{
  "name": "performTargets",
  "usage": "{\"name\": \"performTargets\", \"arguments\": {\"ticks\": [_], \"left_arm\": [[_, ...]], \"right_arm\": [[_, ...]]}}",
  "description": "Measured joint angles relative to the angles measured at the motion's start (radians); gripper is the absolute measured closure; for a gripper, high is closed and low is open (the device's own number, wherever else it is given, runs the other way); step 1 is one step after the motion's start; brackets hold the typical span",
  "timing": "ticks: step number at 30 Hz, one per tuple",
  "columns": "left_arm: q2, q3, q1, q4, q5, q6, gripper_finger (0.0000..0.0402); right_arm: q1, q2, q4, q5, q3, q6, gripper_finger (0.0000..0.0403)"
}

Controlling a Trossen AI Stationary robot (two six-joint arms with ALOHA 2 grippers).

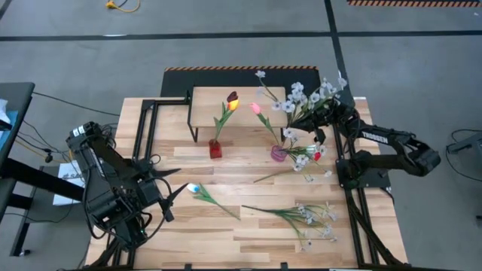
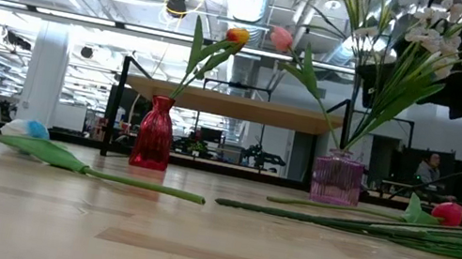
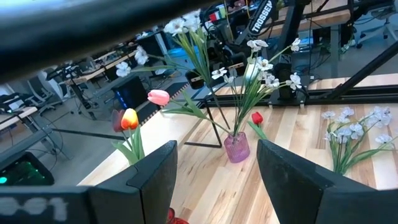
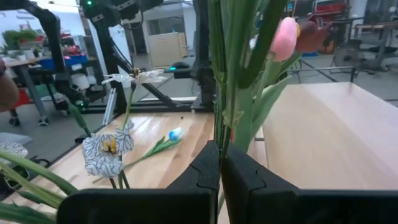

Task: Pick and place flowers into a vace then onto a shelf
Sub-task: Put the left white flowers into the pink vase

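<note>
Left gripper [image 1: 172, 197] parked near front-left corner of bench [image 1: 226, 241], fingers [image 3: 152, 180] spread, empty. Blue-tipped white tulip [image 1: 197, 190] lying just beside. Red vase [image 1: 215, 149] with orange tulip [image 1: 233, 102] mid-bench, before shelf [image 1: 203, 105]. Pink vase [image 1: 279, 153] further right, pink tulip [image 1: 256, 108] inside. Right gripper [image 1: 316, 119] above it, fingers [image 4: 242, 174] clenched on white blossom spray [image 1: 301, 96]. Stems look light, springy, thin: best pinched low on stalk, never by blooms.

Two black jointed arms [image 1: 113, 181] (white "TROSSEN" lettering on one)
</note>
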Motion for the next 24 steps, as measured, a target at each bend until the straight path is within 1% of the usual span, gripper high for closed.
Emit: {"name": "performTargets", "arguments": {"ticks": [8,24], "left_arm": [[0.0,0.0,0.0,0.0,0.001,0.002,0.0189],[0.0,0.0,0.0,0.0,0.002,0.015,0.0189]], "right_arm": [[0.039,0.055,0.042,0.001,0.0,0.007,0.0403],[0.048,0.056,0.014,0.001,0.0,0.003,0.0403]]}}
